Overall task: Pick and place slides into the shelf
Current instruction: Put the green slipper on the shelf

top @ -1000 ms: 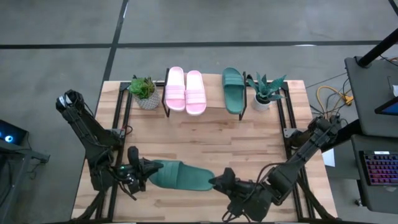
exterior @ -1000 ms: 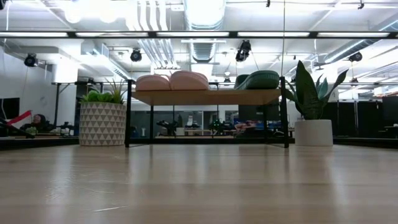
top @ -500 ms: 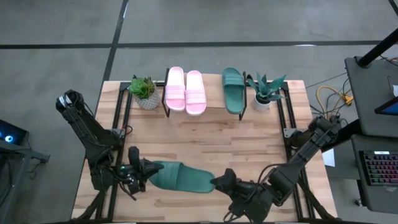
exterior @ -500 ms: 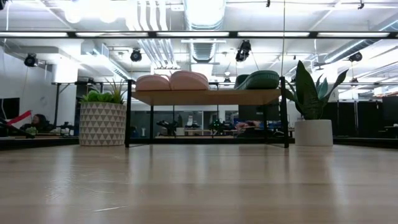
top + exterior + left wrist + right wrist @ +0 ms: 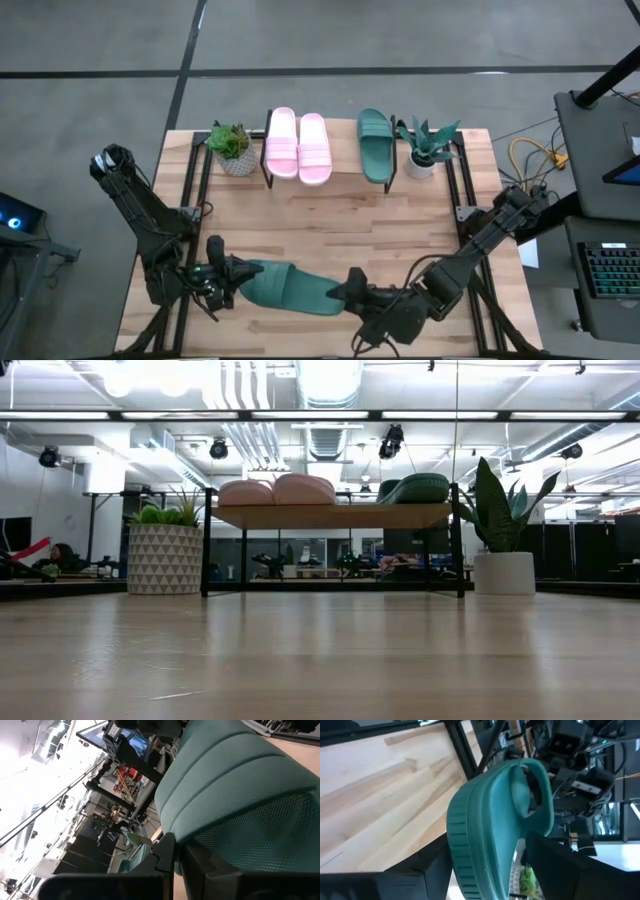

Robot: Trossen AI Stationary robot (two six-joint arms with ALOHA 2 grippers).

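Two dark grippers are at one dark green soft slide [image 5: 290,285] near the table's front edge: the left gripper [image 5: 232,272] is clamping one end, the right gripper [image 5: 345,292] is open around the other. Three slides are sitting on the low light-wood shelf [image 5: 345,178].

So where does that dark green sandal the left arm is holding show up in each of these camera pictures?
High view: the held green slide lies near the table's front edge, between the left gripper and right gripper.
Low view: not in it.
Left wrist view: it fills the upper right.
Right wrist view: centre, seen end-on.
Shared landmark: the wooden tabletop, also in the right wrist view.
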